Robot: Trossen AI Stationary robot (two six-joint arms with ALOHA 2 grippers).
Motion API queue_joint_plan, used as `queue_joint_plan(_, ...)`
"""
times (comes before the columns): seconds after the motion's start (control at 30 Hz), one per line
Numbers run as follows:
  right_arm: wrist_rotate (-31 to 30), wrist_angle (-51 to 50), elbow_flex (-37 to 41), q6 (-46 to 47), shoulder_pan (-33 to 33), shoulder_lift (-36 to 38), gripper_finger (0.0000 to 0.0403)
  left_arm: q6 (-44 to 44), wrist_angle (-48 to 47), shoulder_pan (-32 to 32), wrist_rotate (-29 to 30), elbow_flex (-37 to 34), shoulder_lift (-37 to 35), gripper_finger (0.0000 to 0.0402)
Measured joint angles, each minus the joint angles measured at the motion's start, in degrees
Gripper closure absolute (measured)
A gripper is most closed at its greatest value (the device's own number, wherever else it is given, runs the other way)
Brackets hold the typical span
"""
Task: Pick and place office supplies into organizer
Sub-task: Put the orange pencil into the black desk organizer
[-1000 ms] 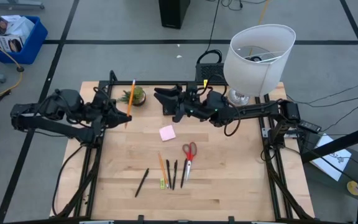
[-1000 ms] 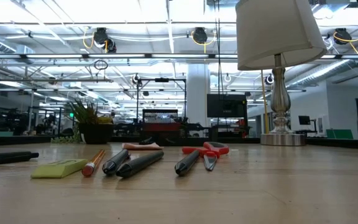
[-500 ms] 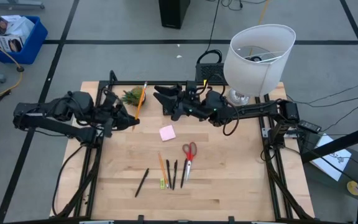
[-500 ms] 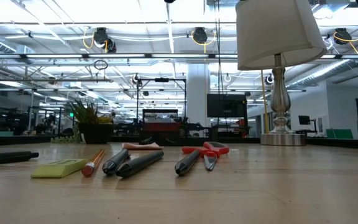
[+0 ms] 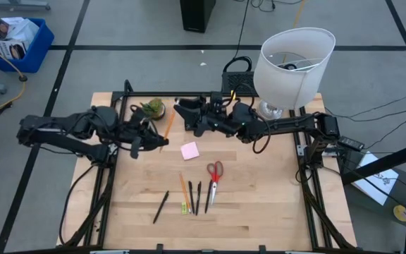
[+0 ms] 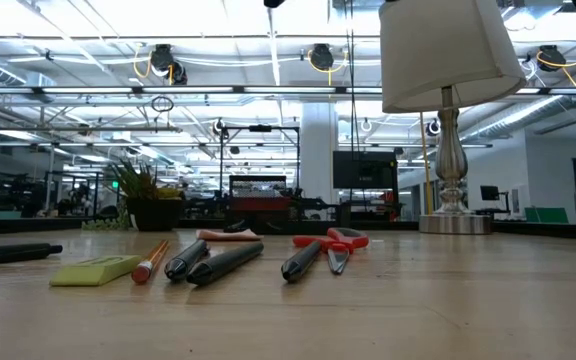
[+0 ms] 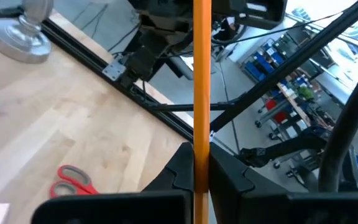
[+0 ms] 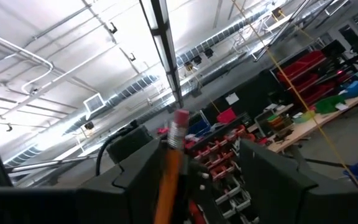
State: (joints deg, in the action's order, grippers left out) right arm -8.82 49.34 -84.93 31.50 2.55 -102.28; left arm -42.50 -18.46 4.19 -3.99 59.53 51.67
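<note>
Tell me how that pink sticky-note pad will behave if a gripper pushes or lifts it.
The pink sticky-note pad lies flat and low on the bare wood, so it would probably slide rather than tip or roll. It looks thin, so likely light, with little edge to pinch. Its top sheets may bend or peel if caught from one side.

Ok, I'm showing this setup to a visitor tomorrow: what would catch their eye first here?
Probably the big white lamp at the table's back right corner, towering over everything. Next, the left claw, shut on an orange pencil and holding it above the table beside the small potted plant. Then the red-handled scissors lying among pens near the table's middle.
</note>
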Motion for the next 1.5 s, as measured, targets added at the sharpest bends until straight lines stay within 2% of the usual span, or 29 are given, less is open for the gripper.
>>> queue_joint_plan(0.13,1.2,0.1,0.0,0.4,0.0,0.0,0.0198,-0.5,0.5,0.0,-0.5,0.0,1.4,0.0391)
queue_joint_plan(0.3,1.6,0.1,0.0,0.8,0.0,0.0,0.0215,-1.2,0.5,0.0,-1.0,0.0,1.7,0.0367)
queue_joint_plan(0.43,1.8,0.1,0.0,0.4,0.0,0.0,0.0258,-1.2,1.0,0.0,-1.0,0.0,1.6,0.0361)
queue_joint_plan(0.63,3.4,0.1,0.0,-0.3,0.0,0.0,0.034,-1.4,0.6,0.0,-1.8,0.0,1.5,0.0383)
queue_joint_plan(0.77,3.8,0.6,0.0,-2.5,-0.1,0.0,0.0386,-0.8,0.2,0.0,-2.0,-0.1,1.5,0.0379)
queue_joint_plan(1.03,3.1,-0.3,0.0,-3.9,0.0,0.0,0.0372,-1.5,-0.2,-0.1,-1.9,-0.1,1.6,0.0333)
queue_joint_plan(1.23,3.2,-2.5,0.0,-5.5,0.1,0.0,0.039,-7.2,-4.6,-1.6,0.8,-0.1,1.5,0.0307)
queue_joint_plan(1.5,2.6,-8.3,0.0,-7.8,0.2,0.0,0.0383,-3.9,-14.4,-3.8,0.7,-0.1,-1.9,0.0224)
